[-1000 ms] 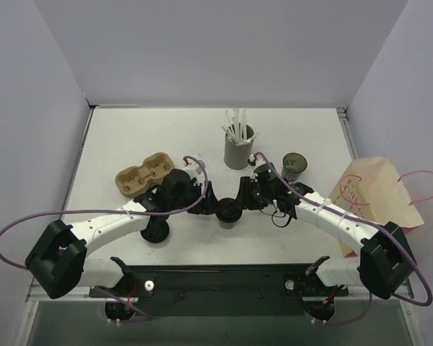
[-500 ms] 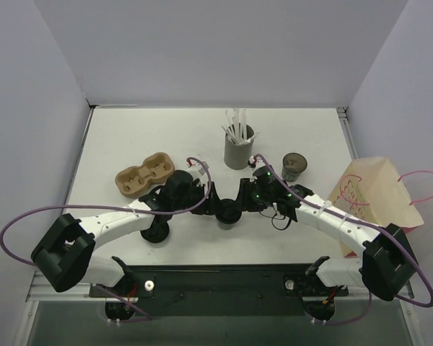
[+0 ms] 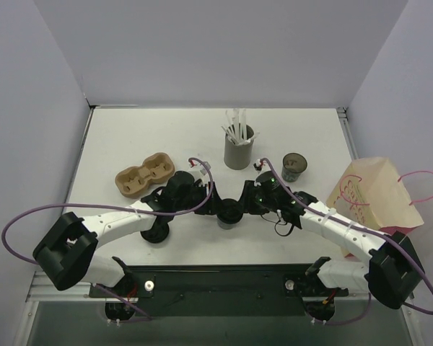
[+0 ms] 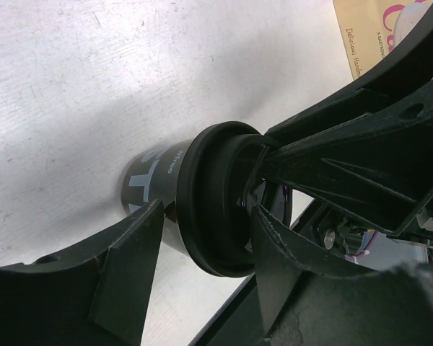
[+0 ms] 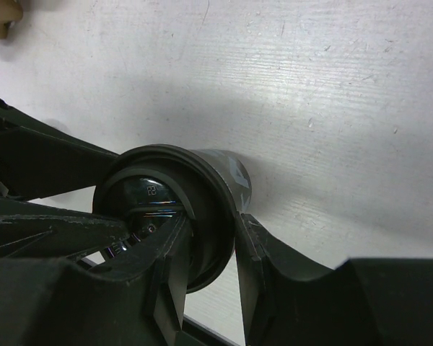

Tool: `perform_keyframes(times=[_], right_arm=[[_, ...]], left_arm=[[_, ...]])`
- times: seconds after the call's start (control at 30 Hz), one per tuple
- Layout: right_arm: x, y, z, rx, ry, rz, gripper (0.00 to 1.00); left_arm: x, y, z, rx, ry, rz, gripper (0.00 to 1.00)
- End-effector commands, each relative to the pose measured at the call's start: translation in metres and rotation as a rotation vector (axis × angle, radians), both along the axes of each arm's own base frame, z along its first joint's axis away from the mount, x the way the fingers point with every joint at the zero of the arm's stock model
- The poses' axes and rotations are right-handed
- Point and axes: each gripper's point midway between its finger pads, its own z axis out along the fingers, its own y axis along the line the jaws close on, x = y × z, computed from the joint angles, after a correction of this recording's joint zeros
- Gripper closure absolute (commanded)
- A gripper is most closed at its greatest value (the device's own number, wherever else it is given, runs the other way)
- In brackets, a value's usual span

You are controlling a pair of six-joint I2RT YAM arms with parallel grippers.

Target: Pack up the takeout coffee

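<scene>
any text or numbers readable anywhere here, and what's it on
"ST": big white letters on the cup, cut off by a finger
Small white word beside them: looks like "coffee", not sure
"F": part of a big white letter on the cup, right wrist view
"22": on the lid
"Delicious": script on the paper bag; the rest is cut off
Pink print on the bag, top view: too small to read

The white-and-black left arm [image 3: 115,220] and right arm [image 3: 340,225] stretched inward, low; left pincer [image 3: 214,209] and right pincer [image 3: 243,206] faced each other, the right one clamped on the small dark takeout cup [image 3: 229,214], the left still open around its rim.
</scene>
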Motion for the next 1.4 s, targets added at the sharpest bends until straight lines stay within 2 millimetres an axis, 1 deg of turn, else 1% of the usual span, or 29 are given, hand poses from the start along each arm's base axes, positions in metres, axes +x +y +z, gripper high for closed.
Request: perform_keyframes(times=[0.0,0.07,0.17,0.2,0.37,0.5,0.63,0.7,0.77,0.83,0.87,0.9,0.97,1.0,1.03,1.07,1.1,1.13,1.3,1.37], right_arm=[[-0.006,-0.001,-0.005,0.029,0.0,-0.037,0.71],[-0.006,-0.002,-0.005,0.039,-0.003,-0.044,0.71],[-0.006,-0.001,-0.004,0.04,-0.002,-0.046,0.71],[-0.005,0.0,-0.002,0.042,-0.009,-0.046,0.7],[-0.004,0.001,0.002,0.037,-0.023,-0.055,0.71],[-0.002,0.001,0.003,0.03,-0.031,-0.066,0.71],[-0.002,0.0,0.004,0.024,-0.04,-0.075,0.71],[-0.001,0.0,0.005,0.02,-0.046,-0.081,0.71],[-0.001,0.0,0.007,0.022,-0.049,-0.081,0.7],[-0.001,0.001,0.008,0.025,-0.05,-0.074,0.71],[-0.002,0.002,0.007,0.023,-0.047,-0.072,0.71],[-0.003,0.002,0.008,0.026,-0.046,-0.066,0.7],[-0.004,0.002,0.008,0.022,-0.044,-0.056,0.67],[-0.005,0.002,0.011,0.02,-0.05,-0.042,0.64],[-0.006,0.001,0.012,0.015,-0.047,-0.036,0.63],[-0.007,0.001,0.014,0.015,-0.05,-0.027,0.61],[-0.007,0.002,0.02,0.027,-0.057,-0.019,0.59],[-0.007,-0.001,0.02,0.021,-0.054,-0.02,0.59],[-0.005,-0.008,0.034,0.034,-0.079,-0.025,0.57],[-0.007,-0.011,0.034,0.037,-0.075,-0.034,0.58]], left_arm=[[-0.003,0.007,-0.026,0.062,0.021,0.005,0.39],[-0.004,0.007,-0.027,0.064,0.023,0.003,0.36],[-0.001,0.007,-0.027,0.076,0.025,0.009,0.36],[0.002,0.005,-0.024,0.077,0.016,0.009,0.35],[0.004,0.005,-0.025,0.097,0.016,0.006,0.34],[0.003,0.004,-0.025,0.093,0.02,-0.002,0.31],[0.001,0.003,-0.02,0.079,0.023,-0.008,0.3],[-0.001,0.002,-0.019,0.076,0.024,-0.011,0.31],[0.0,0.004,-0.019,0.085,0.026,-0.003,0.34],[0.0,0.005,-0.023,0.096,0.029,-0.004,0.41],[0.0,0.007,-0.025,0.102,0.029,0.0,0.43],[-0.002,0.009,-0.033,0.116,0.04,0.002,0.44],[-0.003,0.012,-0.041,0.132,0.045,0.002,0.46],[-0.007,0.015,-0.052,0.149,0.061,0.003,0.47],[-0.007,0.016,-0.055,0.148,0.062,0.004,0.48],[-0.009,0.017,-0.059,0.15,0.067,0.003,0.49],[-0.011,0.02,-0.066,0.16,0.079,0.005,0.49],[-0.011,0.019,-0.065,0.152,0.07,0.004,0.5],[-0.012,0.021,-0.071,0.16,0.072,0.005,0.5],[-0.013,0.023,-0.074,0.165,0.074,0.01,0.51]])
